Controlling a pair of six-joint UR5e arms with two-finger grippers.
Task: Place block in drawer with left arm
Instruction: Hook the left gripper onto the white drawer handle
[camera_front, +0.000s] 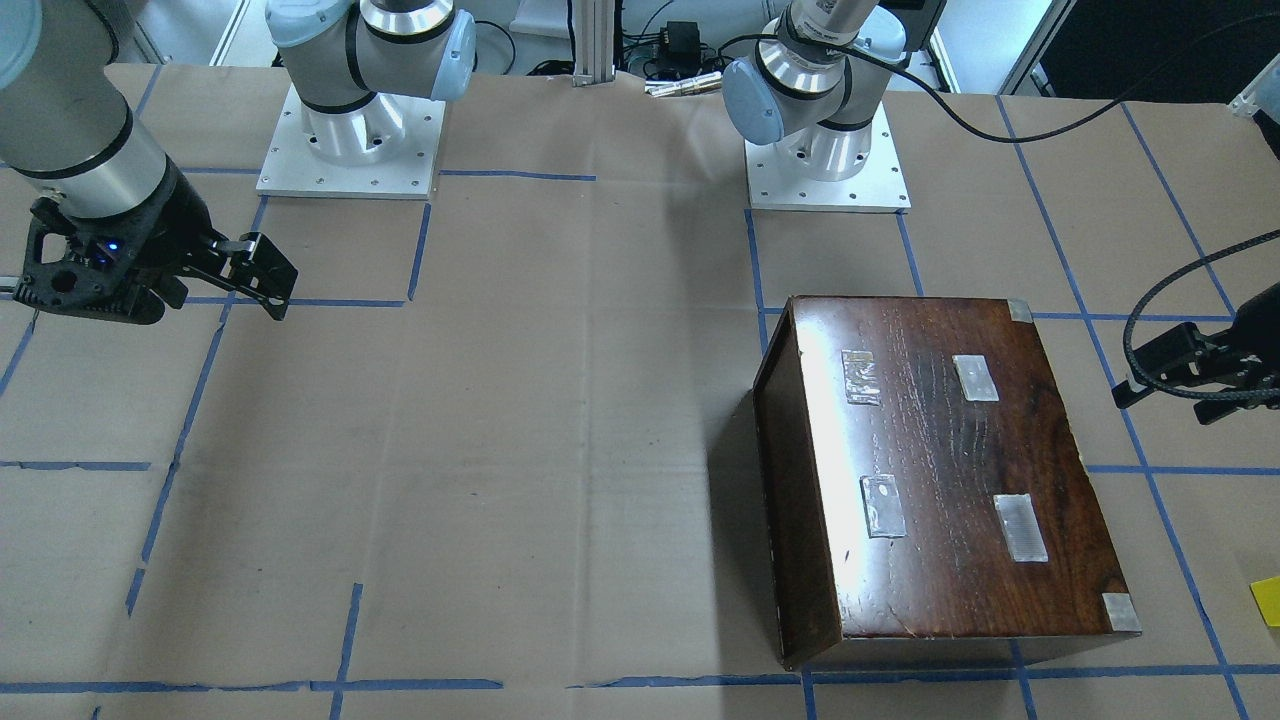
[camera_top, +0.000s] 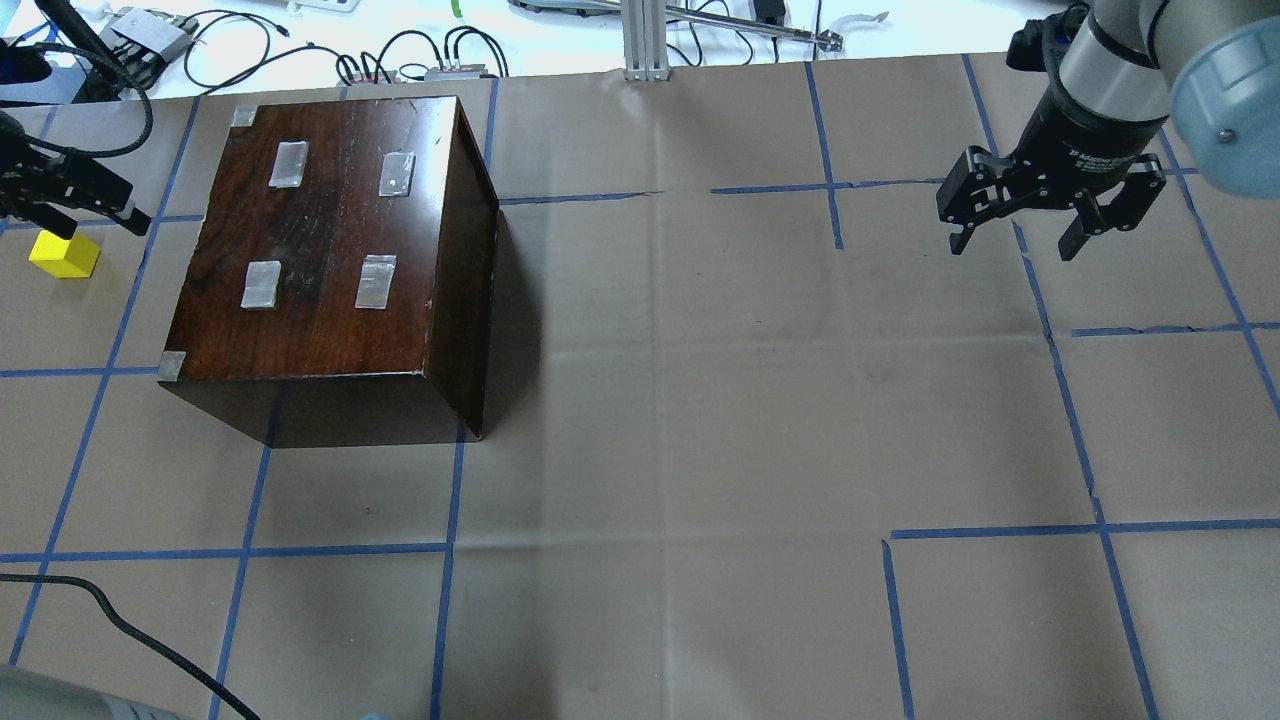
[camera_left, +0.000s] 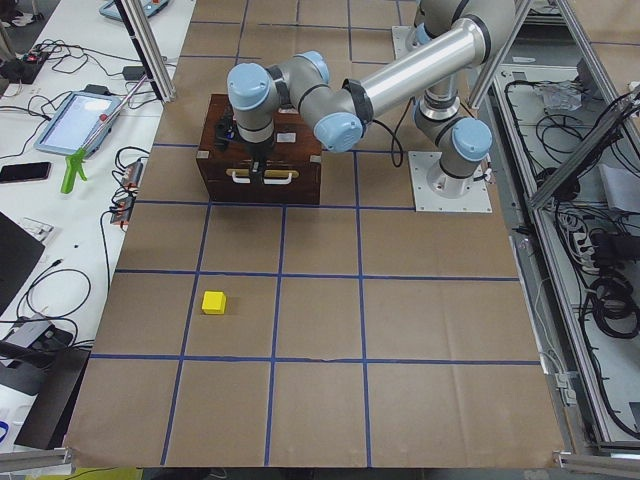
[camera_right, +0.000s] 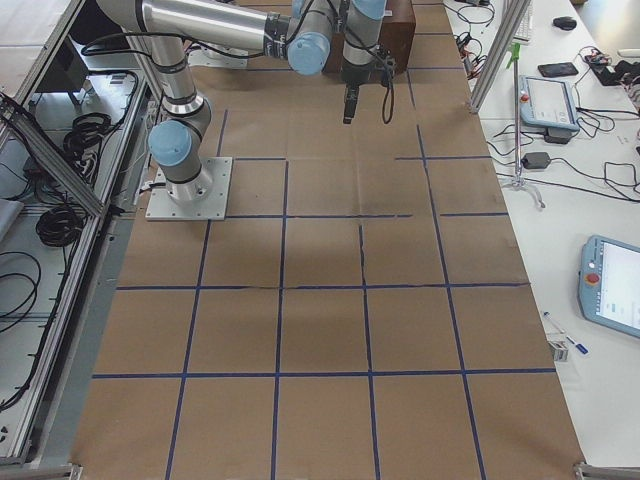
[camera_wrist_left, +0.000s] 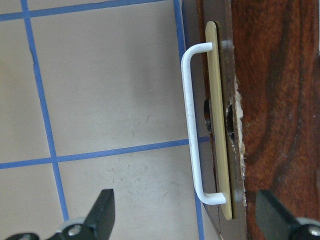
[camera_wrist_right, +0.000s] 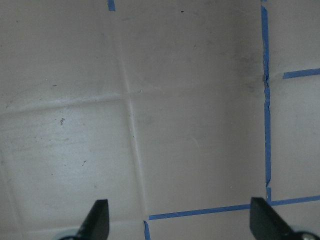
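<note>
The yellow block (camera_top: 64, 254) lies on the paper to the left of the dark wooden box (camera_top: 330, 230); it also shows in the front view (camera_front: 1267, 601) and the left-side view (camera_left: 213, 301). The drawer (camera_wrist_left: 220, 125) is pushed into the box, its white handle (camera_wrist_left: 192, 125) facing out. My left gripper (camera_wrist_left: 185, 215) is open and empty, above the handle and pointing down at it, the handle lined up between its fingers. It shows at the overhead view's left edge (camera_top: 95, 212), just above the block. My right gripper (camera_top: 1015, 235) is open and empty, far right.
The box top carries several tape patches (camera_top: 287, 163). A thick black cable (camera_front: 1150, 300) loops to the left gripper. Both arm bases (camera_front: 350, 140) stand at the robot's edge of the table. Blue tape lines cross the brown paper.
</note>
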